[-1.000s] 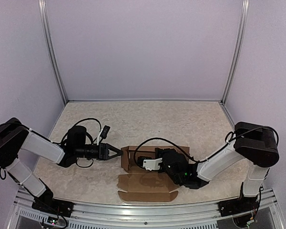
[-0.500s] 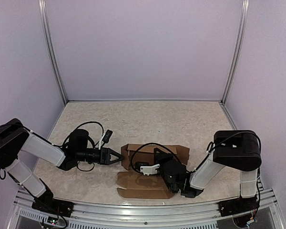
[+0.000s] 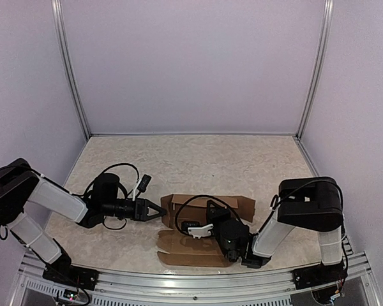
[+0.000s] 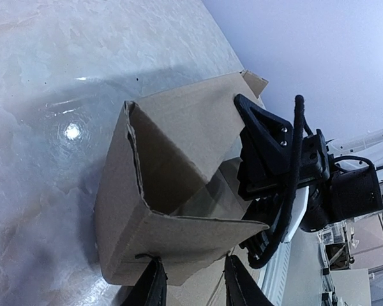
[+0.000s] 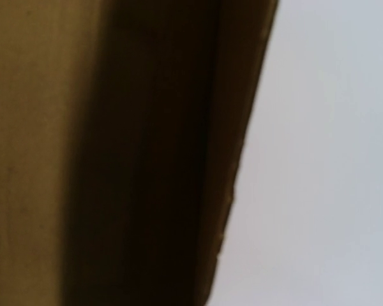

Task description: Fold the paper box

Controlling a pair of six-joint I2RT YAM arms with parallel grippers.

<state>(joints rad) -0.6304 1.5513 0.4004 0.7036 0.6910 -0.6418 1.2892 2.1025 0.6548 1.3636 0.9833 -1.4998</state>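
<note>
Brown cardboard, half raised: I see the paper box on the worktop near the front edge, between my two arms. Its left end wall and back wall stand upright, and the left wrist view shows a corner formed where the panels meet. The front flap lies flat towards the arm bases, and the top is open. I judge the task roughly midway, with the front to lift and the lid and tabs to tuck.

The left pincer is spread, its tips just beside the left end wall and gripping nothing. The right pincer reaches into the open carton from the right. I cannot tell how its jaws stand, since its own camera shows only blurred cardboard.

The box holds nothing apart from that arm.
</note>
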